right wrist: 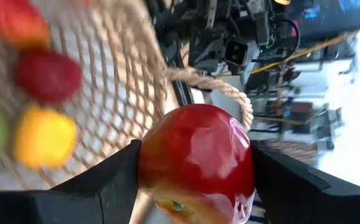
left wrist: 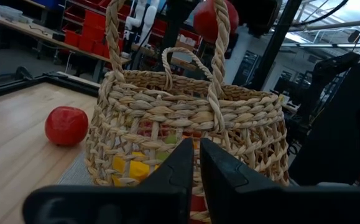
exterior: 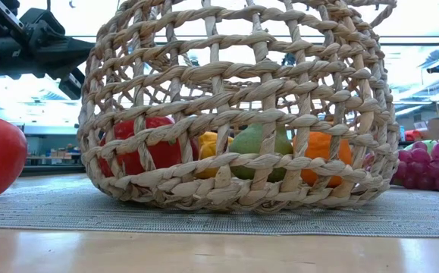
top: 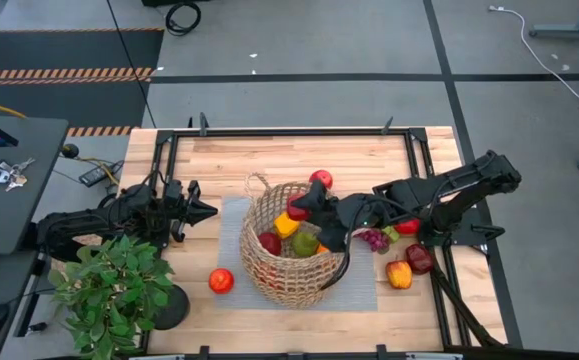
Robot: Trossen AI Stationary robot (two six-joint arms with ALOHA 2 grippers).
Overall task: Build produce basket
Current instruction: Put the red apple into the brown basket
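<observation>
The tan wicker basket [top: 291, 262] stands upright on a grey mat [top: 231, 225] at mid-table. Inside lie a yellow pepper [top: 285, 224], a dark red fruit [top: 270, 243], a green fruit [top: 305, 243] and an orange one [exterior: 321, 152]. My right gripper [top: 301, 208] is shut on a red apple [right wrist: 195, 165] over the basket's far rim. My left gripper [top: 209, 211] is shut and empty, left of the basket, pointing at it [left wrist: 186, 118]. Another red apple [top: 221, 281] rests on the table, near left of the basket. My right gripper pinches the red apple by two opposite sides [right wrist: 147, 168] between its two fingers [right wrist: 114, 177]. It reaches in from the table's right. The apple is lifted clear, above the basket's opening, and it also shows high up in the left wrist view [left wrist: 214, 15].
A red apple [top: 321, 179] lies beyond the basket. Purple grapes [top: 373, 240], a red pepper [top: 407, 227], a dark red fruit [top: 419, 258] and an orange-yellow fruit [top: 399, 274] lie to its right. A potted green plant [top: 114, 290] stands at the near left corner.
</observation>
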